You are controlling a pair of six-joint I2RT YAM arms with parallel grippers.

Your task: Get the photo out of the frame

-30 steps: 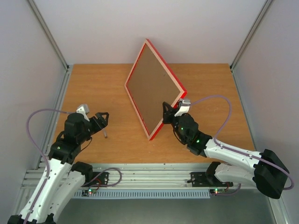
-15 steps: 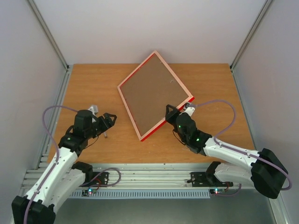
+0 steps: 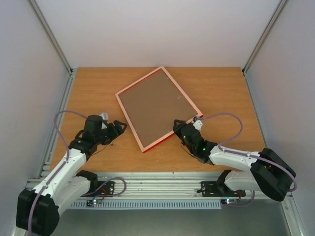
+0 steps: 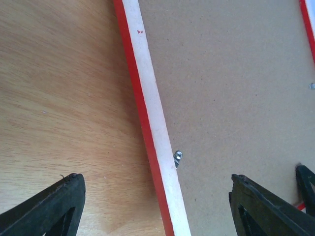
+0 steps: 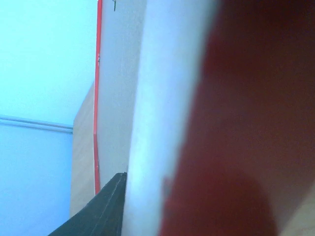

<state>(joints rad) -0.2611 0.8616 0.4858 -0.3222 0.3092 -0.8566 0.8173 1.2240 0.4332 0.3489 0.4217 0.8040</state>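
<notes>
One frame [image 3: 155, 105] is tilted back-up above the single wooden table [image 3: 221, 93], showing its brown board inside a pale rim and a red outer edge. The photo cannot be seen from this side. Two arms reach toward the frame from the near edge of the table.

The left arm stretches low across the table, and the left gripper [image 3: 119, 129] points toward 3 o'clock at the frame's left rim. It stands spread wide and grasps nothing. In its wrist view the two dark fingers [image 4: 54, 209] straddle the rim, which runs between them, and two small metal tabs [image 4: 178, 156] show on the board.

The right arm lies low, its forearm angled toward 10 o'clock. The right gripper [image 3: 177, 128] is opening at the frame's near-right rim, at about 4 o'clock from the frame's centre. Its wrist view is filled by the blurred red and white edge [image 5: 167, 118].
</notes>
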